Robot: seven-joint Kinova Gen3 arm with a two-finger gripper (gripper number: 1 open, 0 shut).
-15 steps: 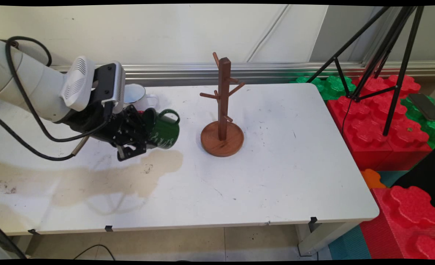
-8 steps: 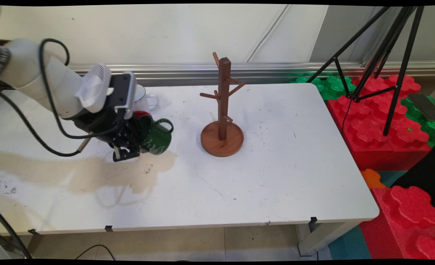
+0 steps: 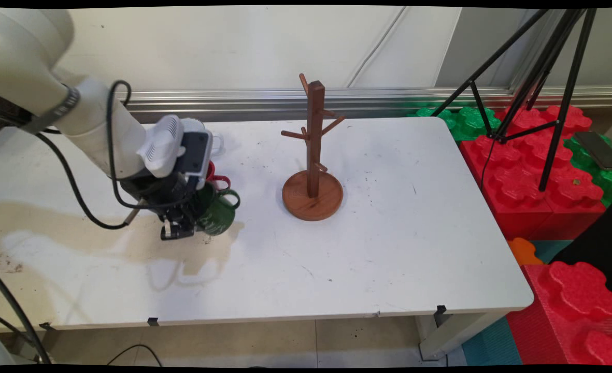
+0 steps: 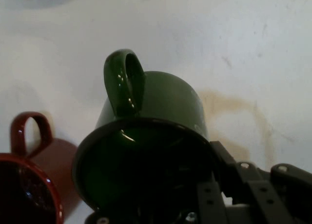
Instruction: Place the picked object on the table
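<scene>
The white counter (image 3: 388, 233) carries the arm's tan shadow (image 3: 103, 243) and a wooden mug tree (image 3: 313, 155); red foam blocks (image 3: 544, 191) stand alongside. The jaws pinch the green mug (image 3: 217, 215), now lower and nearer the red mug (image 3: 217, 178).

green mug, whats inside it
One finger of the gripper reaches into the green mug, clamping its rim. In the hand view the interior is dark; nothing else shows, and the bottom is hidden.

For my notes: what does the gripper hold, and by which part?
The gripper holds the green mug by its rim, one finger inside the mouth.
</scene>
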